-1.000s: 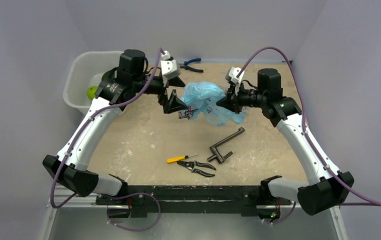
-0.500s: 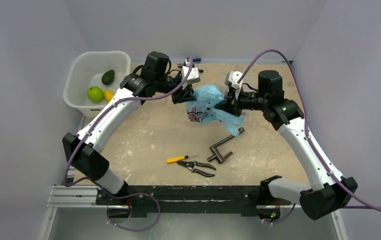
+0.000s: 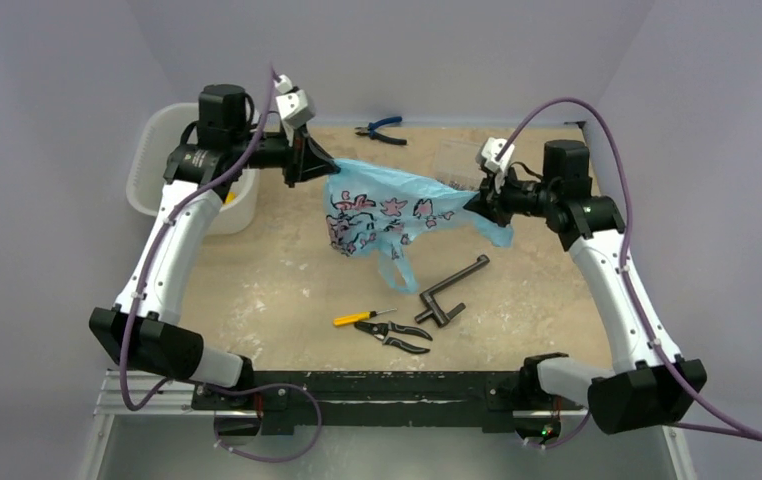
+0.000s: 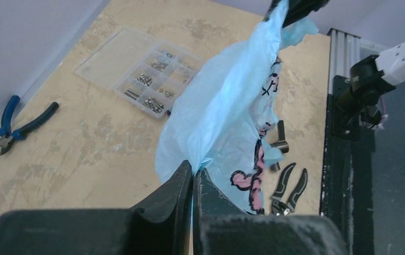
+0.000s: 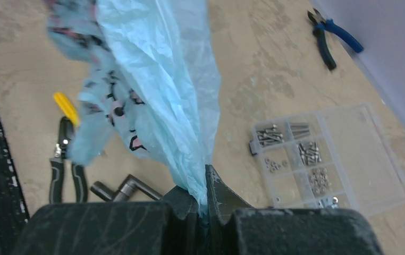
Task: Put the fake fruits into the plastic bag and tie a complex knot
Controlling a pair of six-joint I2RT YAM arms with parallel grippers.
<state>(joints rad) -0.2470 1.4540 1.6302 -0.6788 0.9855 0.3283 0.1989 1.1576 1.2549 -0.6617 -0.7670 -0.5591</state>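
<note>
The light-blue plastic bag (image 3: 387, 205) with dark and pink print hangs stretched above the table between my two grippers. My left gripper (image 3: 315, 163) is shut on its left edge; in the left wrist view the film (image 4: 221, 106) runs out from between the closed fingertips of that gripper (image 4: 192, 169). My right gripper (image 3: 479, 205) is shut on the right edge, with bunched film (image 5: 158, 64) pinched in the gripper (image 5: 205, 175). A loose handle loop dangles below the bag. The fake fruits are hidden behind my left arm. No knot is in view.
The white tub (image 3: 152, 150) stands at the back left under my left arm. Blue pliers (image 3: 382, 128) and a clear parts box (image 3: 454, 158) lie at the back. Below the bag lie a dark metal crank (image 3: 452, 290), a yellow screwdriver (image 3: 357, 318) and black cutters (image 3: 392, 335).
My left gripper went from open to shut on the bag's left edge and pulled back to the left. The right gripper drew right. The crumpled bag is now spread wide.
</note>
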